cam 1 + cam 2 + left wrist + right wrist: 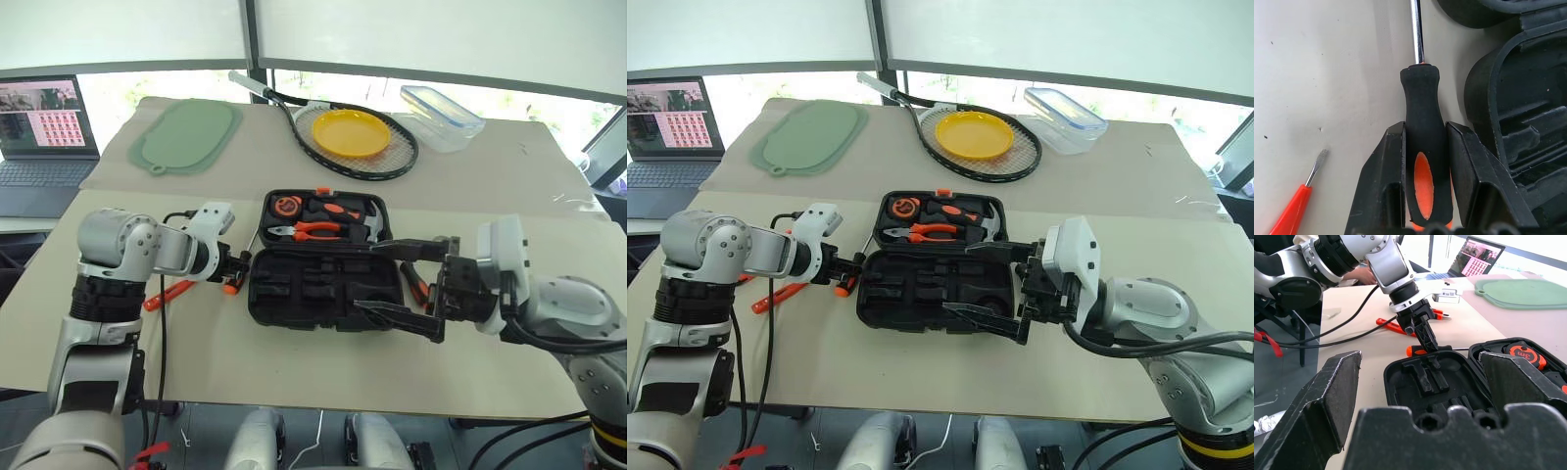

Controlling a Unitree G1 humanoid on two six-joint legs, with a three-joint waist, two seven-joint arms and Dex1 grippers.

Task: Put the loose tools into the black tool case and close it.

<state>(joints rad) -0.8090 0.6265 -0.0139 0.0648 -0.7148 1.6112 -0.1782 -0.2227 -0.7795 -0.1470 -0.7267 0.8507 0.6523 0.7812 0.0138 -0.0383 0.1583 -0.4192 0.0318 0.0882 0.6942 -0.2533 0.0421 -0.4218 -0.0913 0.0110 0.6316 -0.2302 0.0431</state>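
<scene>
From the head cameras, the left gripper (233,269) is seen low over the table (294,362), just beside the left edge of the black tool case (323,289), with its fingers closed around the handle of a black-and-orange screwdriver (231,286). The case lies open at the middle of the table; pliers (312,231), a tape measure (287,206) and other orange-and-black tools are seated in its far half, while the recesses of the near half are mostly bare. The right gripper (402,284) is held level over the right side of the case, its two fingers spread wide and nothing between them. An orange tool (168,294) lies on the table beside the left arm. Farther back a green mat (186,135), a racket (343,137) with a yellow plate (351,132) on it, and a clear lidded box (441,116) are set; a laptop (44,132) stands at the left.

In the left wrist view, the screwdriver's handle is clamped between both fingers (1388,181), its steel shaft pointing away along the case wall. A slim orange tester screwdriver (1295,205) lies apart on the tabletop.

In the right wrist view, the right gripper's own fingers (1327,396) are parted widely, and the left gripper is seen beyond the case, on the screwdriver.
</scene>
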